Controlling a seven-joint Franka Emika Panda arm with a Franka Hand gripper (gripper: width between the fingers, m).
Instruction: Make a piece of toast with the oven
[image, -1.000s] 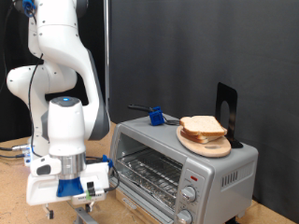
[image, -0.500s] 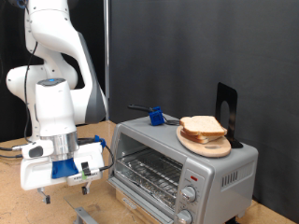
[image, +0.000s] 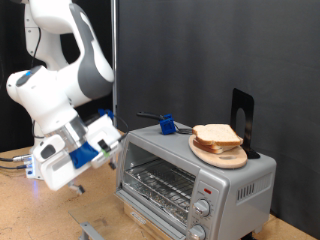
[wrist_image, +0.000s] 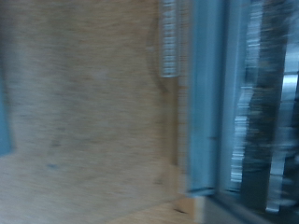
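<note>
The silver-grey oven (image: 236, 178) stands at the exterior view's right with its door (image: 92, 231) dropped open and the wire rack (image: 160, 186) showing inside. A pale slice of toast (image: 217, 133) lies on another slice on a round wooden board (image: 222, 157) on the oven's top. My gripper (image: 72, 186) hangs tilted in the air to the left of the oven, above the open door, and holds nothing that I can see. The wrist view is blurred and shows wooden table (wrist_image: 84, 112) and a metal edge (wrist_image: 201, 93), with no fingers in it.
A blue-handled tool (image: 167, 125) and a black upright stand (image: 243, 118) sit on the oven's top. Two knobs (image: 202, 208) are on the oven's front right. A dark curtain (image: 220, 50) hangs behind. Cables (image: 12, 160) lie on the table at the left.
My gripper has risen from low at the open door's edge, swung slightly right and up, and tilted. The oven and the bread have not moved.
</note>
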